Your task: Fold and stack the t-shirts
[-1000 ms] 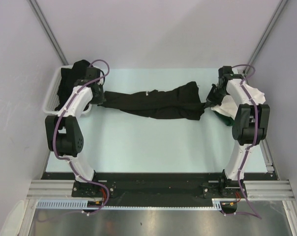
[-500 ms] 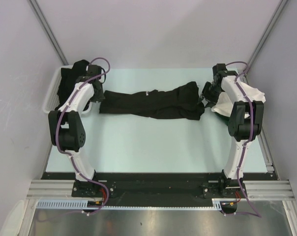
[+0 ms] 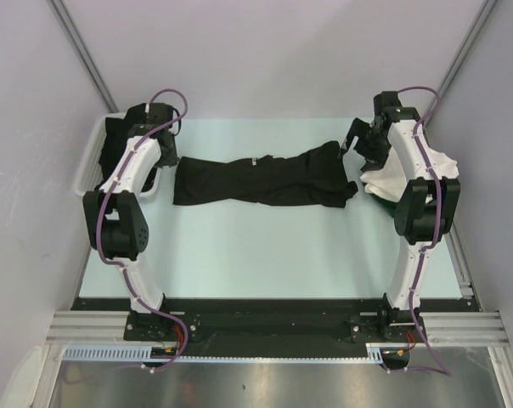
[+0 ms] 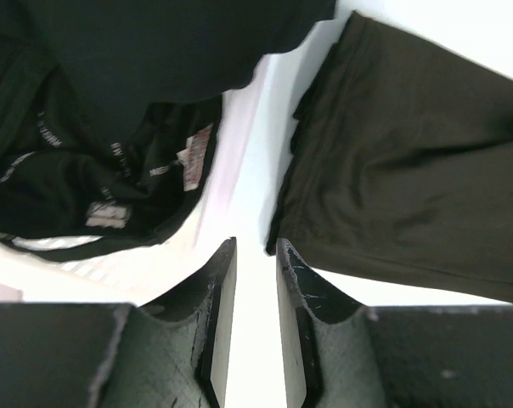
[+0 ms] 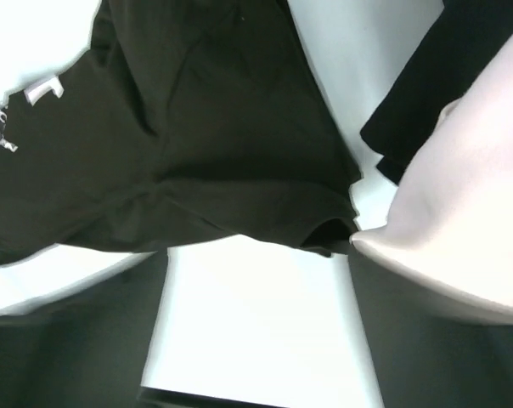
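- Table (image 3: 265,246): pale work surface carrying every item.
- Black t-shirt (image 3: 265,180): lies rumpled in a long strip across the far middle of the table, between the two arms. Judged light, limp and not slippery. It will sag and bunch, so pinch a hem or shoulder corner at each end, never the middle.
- Basket (image 3: 88,166): far left, holding more black t-shirts (image 4: 95,170), one lettered.
- White t-shirt (image 3: 435,166): far right, partly under the right arm.
- Right gripper (image 5: 256,289): jaws wide apart, empty, over the strip's right end.
- Left gripper (image 4: 255,246): jaws narrowly parted, empty, just beside the strip's left edge.
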`<state>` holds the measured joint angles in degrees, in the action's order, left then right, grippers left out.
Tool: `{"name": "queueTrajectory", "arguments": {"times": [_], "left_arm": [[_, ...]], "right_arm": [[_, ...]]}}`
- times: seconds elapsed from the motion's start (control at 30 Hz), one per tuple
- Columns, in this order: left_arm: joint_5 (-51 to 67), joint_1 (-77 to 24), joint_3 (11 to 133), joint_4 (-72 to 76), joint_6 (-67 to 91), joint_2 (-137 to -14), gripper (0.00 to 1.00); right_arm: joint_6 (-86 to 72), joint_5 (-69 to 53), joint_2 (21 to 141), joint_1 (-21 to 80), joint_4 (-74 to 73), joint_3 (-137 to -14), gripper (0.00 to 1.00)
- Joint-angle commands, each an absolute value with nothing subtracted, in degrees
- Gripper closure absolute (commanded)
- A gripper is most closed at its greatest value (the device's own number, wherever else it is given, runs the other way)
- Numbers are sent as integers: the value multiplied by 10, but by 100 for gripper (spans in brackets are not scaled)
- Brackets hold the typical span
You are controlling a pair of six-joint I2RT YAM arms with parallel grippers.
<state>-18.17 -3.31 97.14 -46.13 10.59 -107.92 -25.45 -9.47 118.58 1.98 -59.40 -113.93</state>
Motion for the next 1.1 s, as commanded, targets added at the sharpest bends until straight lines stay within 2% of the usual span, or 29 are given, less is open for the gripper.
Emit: {"name": "queueTrajectory", "arguments": {"times": [0.0, 0.33, 0.53, 0.63, 0.97, 1.07], "left_arm": [[-138, -34, 993, -445, 130, -1103, 71], [-120, -46, 995, -444, 132, -1091, 71], [-123, -45, 968, -437, 127, -1076, 71], [-126, -46, 959, -438, 123, -1067, 71], [-145, -46, 946, -446, 98, -1042, 71], [-144, -45, 950, -451, 97, -1042, 71]], "right_arm": [[-256, -104, 1199, 25, -609, -1158, 0], [-265, -102, 1196, 87, -573, -1154, 0], [-192, 0, 1229, 198, -612, -1235, 0], [-157, 59, 1238, 233, -617, -1224, 0], [-104, 104, 1243, 222, -592, -1151, 1], [-90, 103, 1243, 214, -590, -1139, 5]]}}
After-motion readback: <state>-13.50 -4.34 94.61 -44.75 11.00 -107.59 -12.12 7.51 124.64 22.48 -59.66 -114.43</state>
